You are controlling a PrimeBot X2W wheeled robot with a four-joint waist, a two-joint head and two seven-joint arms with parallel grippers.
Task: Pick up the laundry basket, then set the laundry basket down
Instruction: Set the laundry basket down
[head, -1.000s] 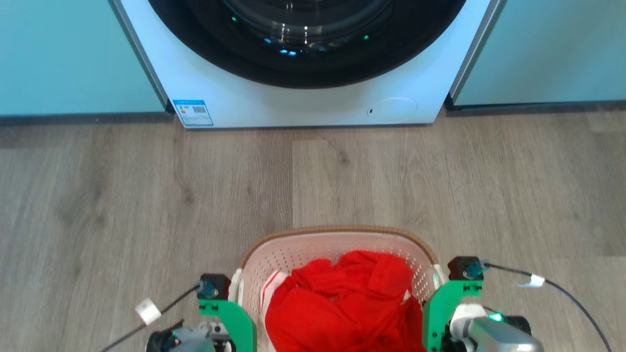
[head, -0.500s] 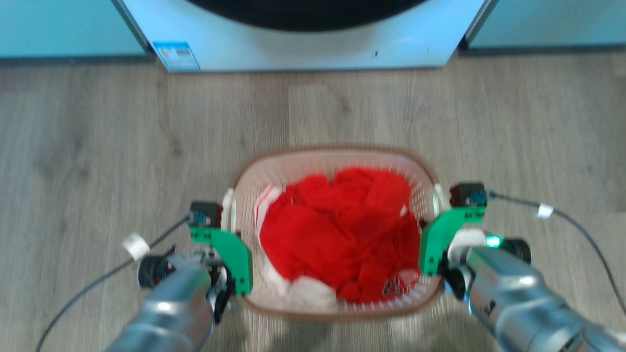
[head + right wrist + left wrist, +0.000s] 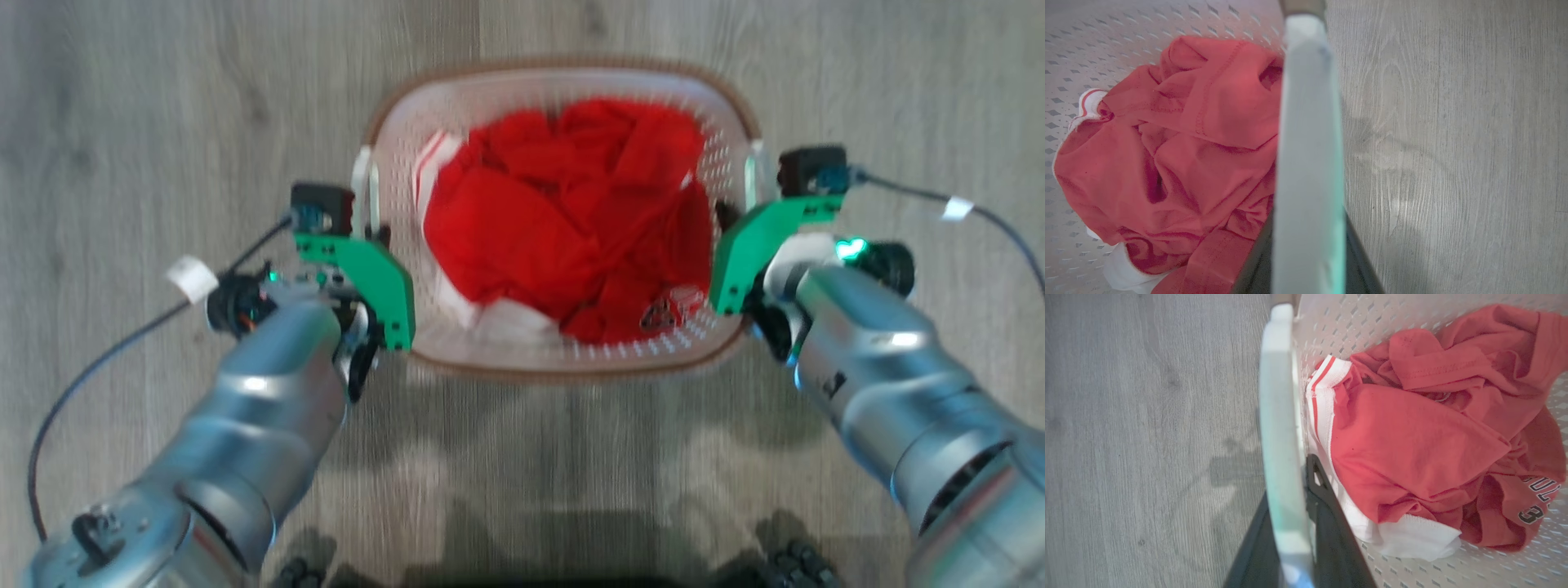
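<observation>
Wood-grain floor (image 3: pixel 122 98) shows shadow beneath the laundry basket (image 3: pixel 563 371), seemingly raised mid-floor, side handles (image 3: pixel 1278 396) pinched narrowly by left gripper (image 3: pixel 1288 490) and right gripper (image 3: pixel 1308 220); carrying step, next needs level, matched lowering.

Head view is smeared by motion blur & soft shadows are cast on grey wood-plank floor (image 3: pixel 522 457). White plastic basket handle (image 3: pixel 1280 416) is rendered out of focus.

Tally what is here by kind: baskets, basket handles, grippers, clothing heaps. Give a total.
laundry basket: 1
handles: 2, left handle and right handle
grippers: 2, left gripper and right gripper, each shut on a handle
clothing heap, red and white: 1; I cannot tell how many garments
Total: 6
</observation>
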